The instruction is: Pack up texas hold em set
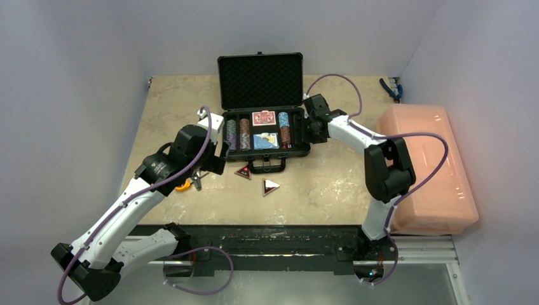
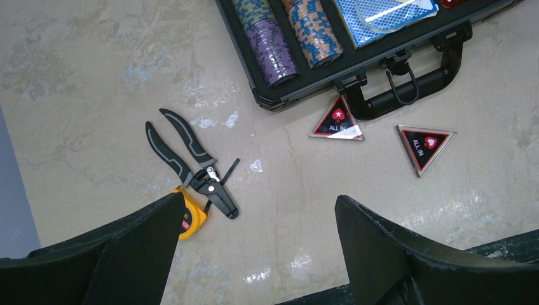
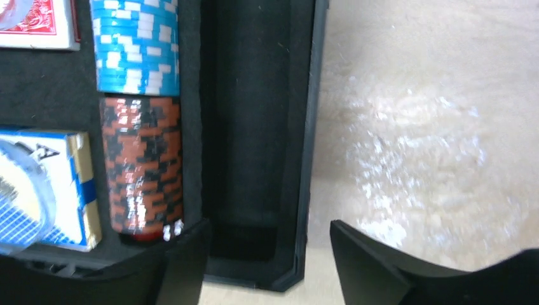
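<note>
The black briefcase stands open at mid table, lid up, with chip stacks, a red deck and a blue deck in its foam. Two triangular markers lie in front of it, one by the handle and one nearer; both show in the left wrist view. My left gripper is open and empty above bare table left of the case. My right gripper is open and empty over the case's right edge, beside the orange chip stack and an empty slot.
Black pliers and a yellow tape measure lie left of the case, close to my left fingers. A large pink bin stands along the right side. Blue-handled pliers lie at the far right corner.
</note>
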You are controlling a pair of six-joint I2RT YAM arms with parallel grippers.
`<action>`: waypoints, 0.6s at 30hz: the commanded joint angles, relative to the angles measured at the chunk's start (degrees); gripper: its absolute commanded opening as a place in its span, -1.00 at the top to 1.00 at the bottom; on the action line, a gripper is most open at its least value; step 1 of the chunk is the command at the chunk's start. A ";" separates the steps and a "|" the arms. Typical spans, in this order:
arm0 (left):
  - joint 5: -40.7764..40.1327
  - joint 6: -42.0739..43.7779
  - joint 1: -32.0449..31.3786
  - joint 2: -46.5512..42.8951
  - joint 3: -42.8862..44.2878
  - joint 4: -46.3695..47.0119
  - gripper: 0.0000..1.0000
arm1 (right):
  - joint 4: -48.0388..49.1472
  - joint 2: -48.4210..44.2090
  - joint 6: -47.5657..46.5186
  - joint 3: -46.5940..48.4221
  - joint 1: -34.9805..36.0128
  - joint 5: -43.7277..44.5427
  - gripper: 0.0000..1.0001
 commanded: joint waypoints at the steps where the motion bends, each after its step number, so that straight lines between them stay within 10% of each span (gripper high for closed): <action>1: -0.69 0.86 0.31 -0.17 0.07 0.80 -0.76 | -1.85 -8.80 0.36 -1.06 0.95 -0.27 -0.53; 6: -1.17 0.78 0.31 -0.59 0.11 0.69 -0.76 | -2.99 -13.93 2.09 -3.44 3.56 1.43 -0.97; 18: -1.48 0.78 0.31 -0.86 0.11 0.55 -0.76 | -0.15 -21.14 15.17 -10.62 14.09 2.78 -0.98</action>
